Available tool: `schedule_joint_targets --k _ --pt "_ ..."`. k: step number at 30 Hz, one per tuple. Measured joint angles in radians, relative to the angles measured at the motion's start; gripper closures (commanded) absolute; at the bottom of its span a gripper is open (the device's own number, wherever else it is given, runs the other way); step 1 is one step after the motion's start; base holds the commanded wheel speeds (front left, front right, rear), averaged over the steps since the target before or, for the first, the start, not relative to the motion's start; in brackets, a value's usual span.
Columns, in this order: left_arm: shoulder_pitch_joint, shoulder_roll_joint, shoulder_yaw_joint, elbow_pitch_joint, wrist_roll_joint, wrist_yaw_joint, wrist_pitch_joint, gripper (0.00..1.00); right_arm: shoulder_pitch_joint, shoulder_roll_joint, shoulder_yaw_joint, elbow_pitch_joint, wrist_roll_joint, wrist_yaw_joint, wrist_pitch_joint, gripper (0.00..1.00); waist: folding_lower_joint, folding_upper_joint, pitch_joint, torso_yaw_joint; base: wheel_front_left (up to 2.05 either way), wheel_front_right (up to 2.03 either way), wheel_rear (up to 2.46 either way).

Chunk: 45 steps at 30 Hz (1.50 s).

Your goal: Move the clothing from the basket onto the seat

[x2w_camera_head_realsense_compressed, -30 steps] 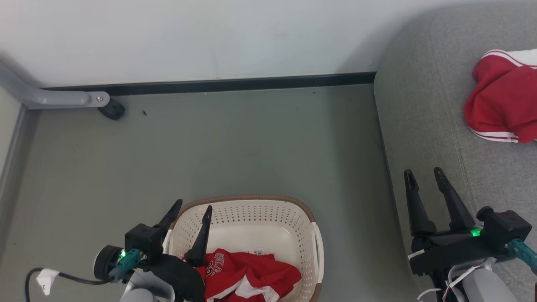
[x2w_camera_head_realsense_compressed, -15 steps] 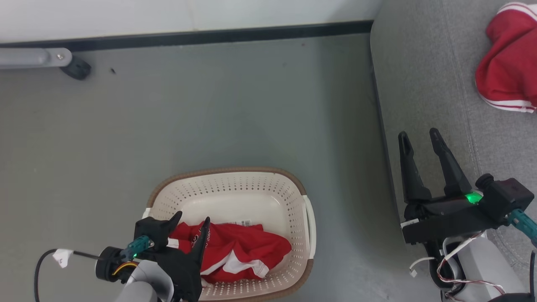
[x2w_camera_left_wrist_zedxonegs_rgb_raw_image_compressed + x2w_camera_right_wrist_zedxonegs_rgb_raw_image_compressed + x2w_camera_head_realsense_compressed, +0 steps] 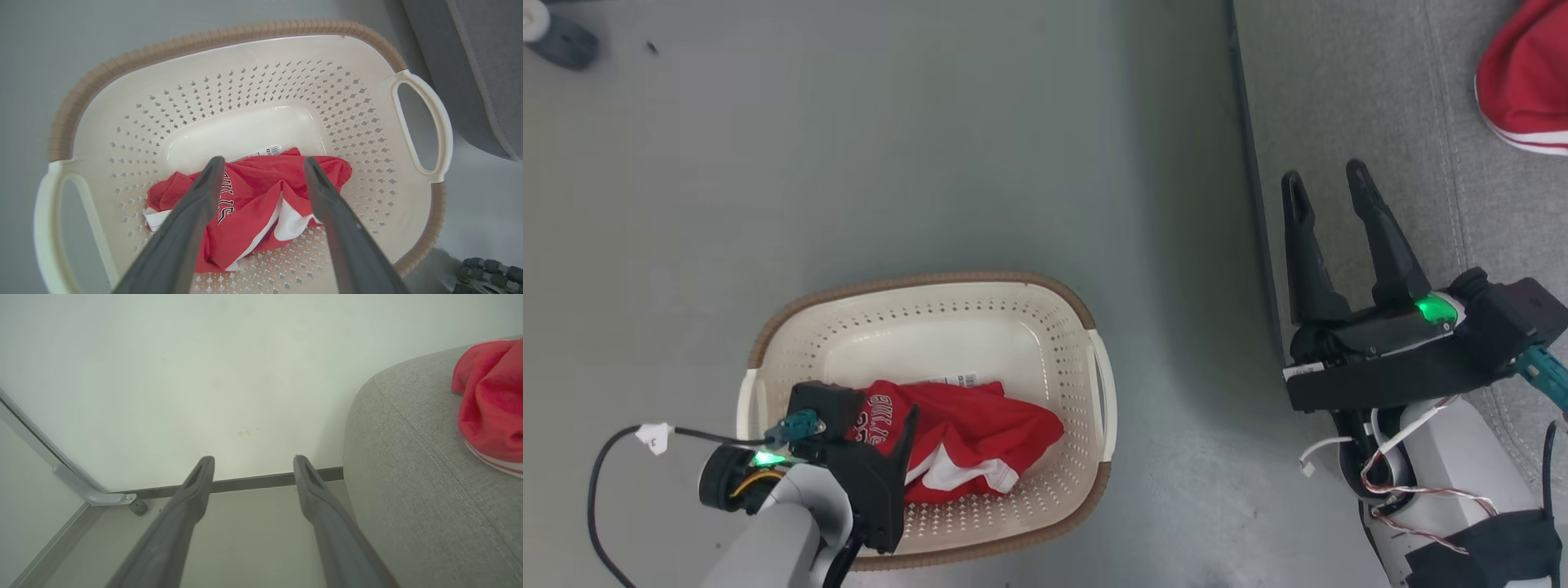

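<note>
Left end effector (image 3: 262, 163) splayed above clothing (image 3: 249, 212); basket (image 3: 229, 34) encloses

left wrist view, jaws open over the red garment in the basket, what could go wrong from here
The red garment is bunched, so the open left jaws may pinch only one fold, and the rest could trail and snag on the basket rim. Closing too deep might hook the tips in the basket's holes and lift it too.
</note>
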Motion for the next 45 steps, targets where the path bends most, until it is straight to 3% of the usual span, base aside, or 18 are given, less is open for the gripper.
schedule_joint_targets --k 35,45 --pt "-0.2 0.056 -0.099 0.27 0.079 -0.017 0.169 0.0 -0.116 0.047 0.039 -0.071 0.004 0.016 -0.004 0.0 0.0 -0.0001 0.291 -0.155 0.0 0.0 0.0" --pt "-0.237 0.053 -0.105 0.328 0.116 0.046 0.175 0.0 -0.129 0.054 0.048 -0.065 0.009 0.016 -0.004 0.0 -0.0001 -0.0003 0.316 -0.184 0.0 0.0 0.0"
